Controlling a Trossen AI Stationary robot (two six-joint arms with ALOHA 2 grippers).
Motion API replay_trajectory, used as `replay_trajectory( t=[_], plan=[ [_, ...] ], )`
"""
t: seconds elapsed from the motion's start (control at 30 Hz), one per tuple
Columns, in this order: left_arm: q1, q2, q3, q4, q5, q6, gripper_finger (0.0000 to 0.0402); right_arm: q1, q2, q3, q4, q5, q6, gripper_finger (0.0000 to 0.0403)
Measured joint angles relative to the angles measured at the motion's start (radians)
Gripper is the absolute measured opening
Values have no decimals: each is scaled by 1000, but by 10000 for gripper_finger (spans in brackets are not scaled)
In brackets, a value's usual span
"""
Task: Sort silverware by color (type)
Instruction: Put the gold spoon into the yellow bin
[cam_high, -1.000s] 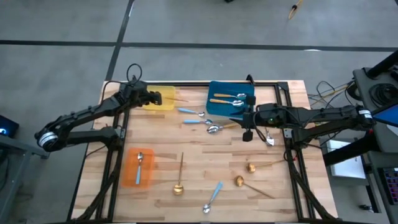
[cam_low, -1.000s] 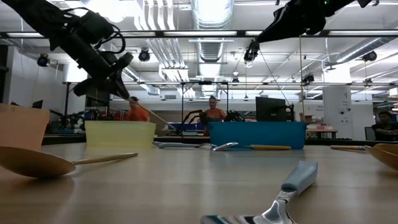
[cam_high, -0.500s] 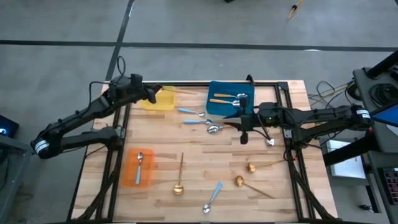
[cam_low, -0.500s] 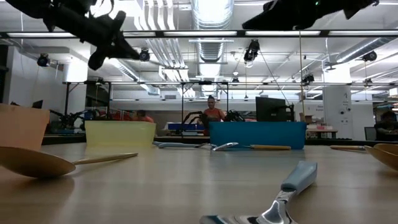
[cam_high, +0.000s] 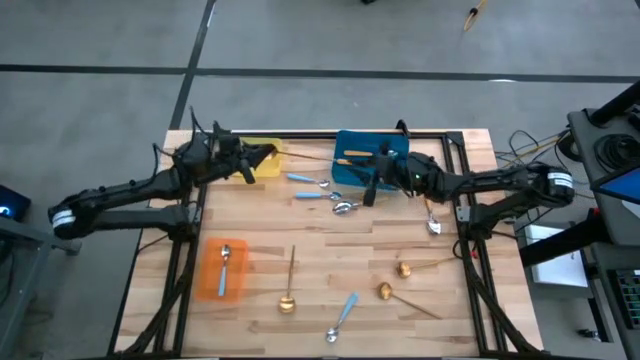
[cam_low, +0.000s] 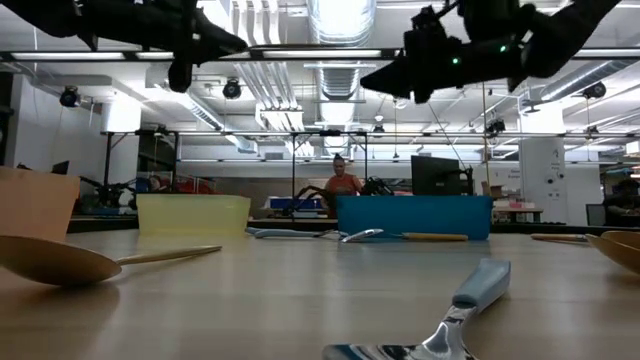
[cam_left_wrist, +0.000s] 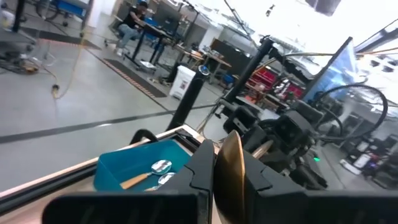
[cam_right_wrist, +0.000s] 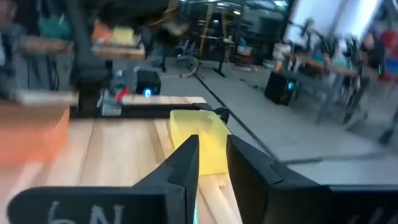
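My left gripper (cam_high: 262, 157) hovers above the yellow tray (cam_high: 268, 168) at the table's far left, shut on a gold spoon (cam_left_wrist: 231, 167). My right gripper (cam_high: 367, 189) hangs over the near edge of the blue tray (cam_high: 372, 143); its fingers stand a little open (cam_right_wrist: 212, 163) and hold nothing. Two orange-handled spoons (cam_high: 358, 160) lie in the blue tray. A blue-handled spoon (cam_high: 225, 256) lies in the orange tray (cam_high: 212, 280). More blue-handled spoons (cam_high: 308, 180) and gold spoons (cam_high: 289, 284) lie loose on the wood. My left gripper pinches the gold spoon by its bowl (cam_left_wrist: 232, 155), which stands edge-on between the two fingers. The fingers lie about level, pointing toward the table's right. A thin handle (cam_high: 305, 154) reaches out toward the blue tray. The spoon is lifted clear above the yellow tray.
Loose spoons lie between the trays (cam_high: 322, 196), near the right arm (cam_high: 432, 220) and along the near side (cam_high: 343, 312), (cam_high: 404, 268), (cam_high: 388, 292). A black frame borders the table (cam_high: 452, 150). People and benches show in the room behind.
My left gripper has risen from the yellow tray with the gold spoon and tipped from slanting down to about level. My right gripper has swung from the middle of the table toward the far edge and the left, ending over the blue tray.
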Motion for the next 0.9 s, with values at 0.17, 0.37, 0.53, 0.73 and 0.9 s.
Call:
replay_trajectory(
  t=[0.17, 0.37, 0.53, 0.73, 0.9],
  plan=[
    [-76, 62, -1, 63, -105, 13, 10, -18, 90, 13, 76, -20, 53, 105],
    [-117, 156, -1, 209, -144, 36, 10, -17, 184, 14, 267, -137, 125, 141],
    [-127, 234, -1, 262, -146, 36, 10, -16, 209, 9, 325, -138, 133, 163],
    [-134, 319, -2, 347, -143, 36, 10, -16, 175, -22, 362, -137, 149, 173],
    [-134, 351, -2, 356, -143, 36, 10, -16, 136, -48, 389, -137, 150, 171]
  ],
)
